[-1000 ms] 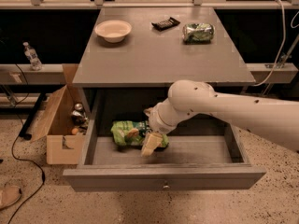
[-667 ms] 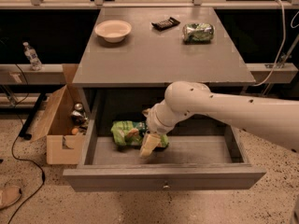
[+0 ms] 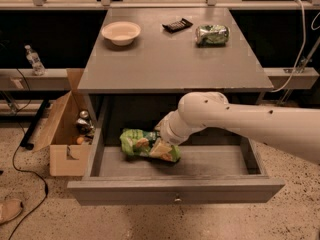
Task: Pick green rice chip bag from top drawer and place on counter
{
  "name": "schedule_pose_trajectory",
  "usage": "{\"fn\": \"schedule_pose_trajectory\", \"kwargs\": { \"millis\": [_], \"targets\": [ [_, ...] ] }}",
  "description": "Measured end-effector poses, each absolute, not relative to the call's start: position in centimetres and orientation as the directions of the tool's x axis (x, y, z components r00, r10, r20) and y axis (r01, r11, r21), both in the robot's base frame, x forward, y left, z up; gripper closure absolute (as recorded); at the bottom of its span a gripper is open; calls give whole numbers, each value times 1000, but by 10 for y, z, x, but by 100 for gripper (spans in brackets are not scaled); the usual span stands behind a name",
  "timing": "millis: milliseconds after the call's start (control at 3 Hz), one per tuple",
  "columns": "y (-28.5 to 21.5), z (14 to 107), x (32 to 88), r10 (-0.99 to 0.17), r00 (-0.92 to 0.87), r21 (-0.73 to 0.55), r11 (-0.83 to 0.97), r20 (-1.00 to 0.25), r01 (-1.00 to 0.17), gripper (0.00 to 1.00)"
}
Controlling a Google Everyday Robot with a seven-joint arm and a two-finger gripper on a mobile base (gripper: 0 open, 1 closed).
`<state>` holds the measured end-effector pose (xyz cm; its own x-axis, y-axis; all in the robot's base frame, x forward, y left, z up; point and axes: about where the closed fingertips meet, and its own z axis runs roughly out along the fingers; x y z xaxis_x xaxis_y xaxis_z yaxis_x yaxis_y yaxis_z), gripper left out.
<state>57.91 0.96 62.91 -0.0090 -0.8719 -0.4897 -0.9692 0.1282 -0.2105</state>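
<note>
The green rice chip bag [image 3: 136, 142] lies crinkled on the flat bottom of the open top drawer [image 3: 175, 188], left of its middle. My gripper [image 3: 160, 148] reaches down into the drawer from the right on a thick white arm and sits on the right end of the bag, covering part of it. The bag rests on the drawer bottom. The grey counter [image 3: 165, 64] is above the drawer, its middle and front bare.
On the back of the counter stand a pale bowl [image 3: 121, 32], a small black object [image 3: 177, 25] and a crushed green-silver can [image 3: 212, 34]. An open cardboard box [image 3: 61, 134] with small items stands on the floor left of the drawer. A cable [image 3: 25, 169] lies on the floor.
The arm has shifted slightly to the left and the gripper has settled closer over the bag's right end. The bag has not moved.
</note>
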Motion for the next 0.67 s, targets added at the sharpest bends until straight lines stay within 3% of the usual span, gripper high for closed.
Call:
{"fn": "schedule_pose_trajectory", "kwargs": {
  "millis": [667],
  "targets": [
    [-19,657,576,-738,-62,-175,239,-672,-955,86]
  ]
}}
